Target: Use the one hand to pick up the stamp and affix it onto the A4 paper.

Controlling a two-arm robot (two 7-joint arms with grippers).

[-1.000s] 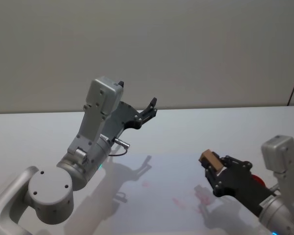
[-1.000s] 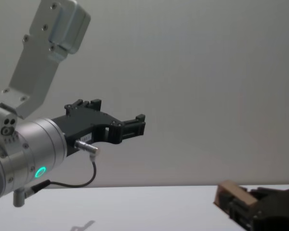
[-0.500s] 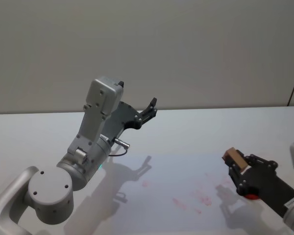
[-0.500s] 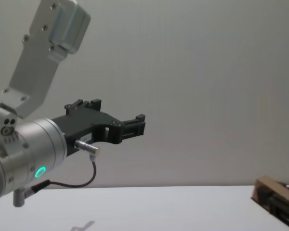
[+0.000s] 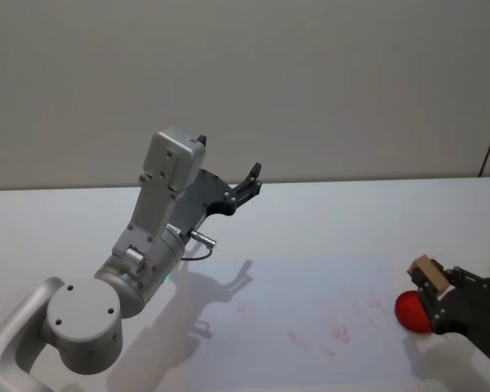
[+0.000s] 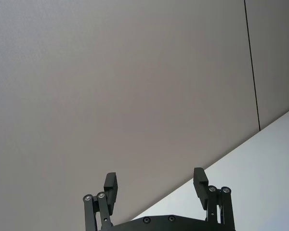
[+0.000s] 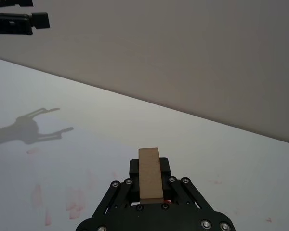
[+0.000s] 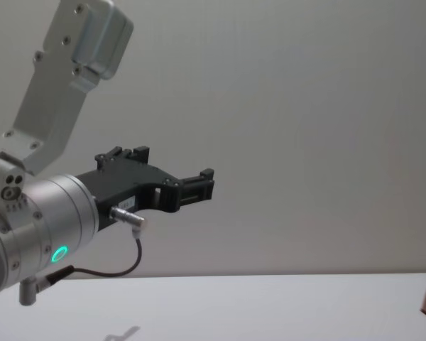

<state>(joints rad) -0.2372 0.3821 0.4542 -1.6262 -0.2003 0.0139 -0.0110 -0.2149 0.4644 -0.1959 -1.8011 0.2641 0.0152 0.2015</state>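
Several red prints mark the paper (image 5: pixel 310 327) already, and the right gripper (image 5: pixel 431 287), clamped on the stamp (image 5: pixel 427 272), hovers near its right edge.

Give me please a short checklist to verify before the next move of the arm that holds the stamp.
1. Stamp clamped in the right gripper: ok.
2. Stamp straight between the jaws: ok.
3. Left gripper raised, open, away from the work: ok.
4. A4 paper flat on the table: ok; it bears red marks.
5. Red round thing beside the right gripper, touching or apart: cannot tell.
6. Stamp face inked: cannot tell.
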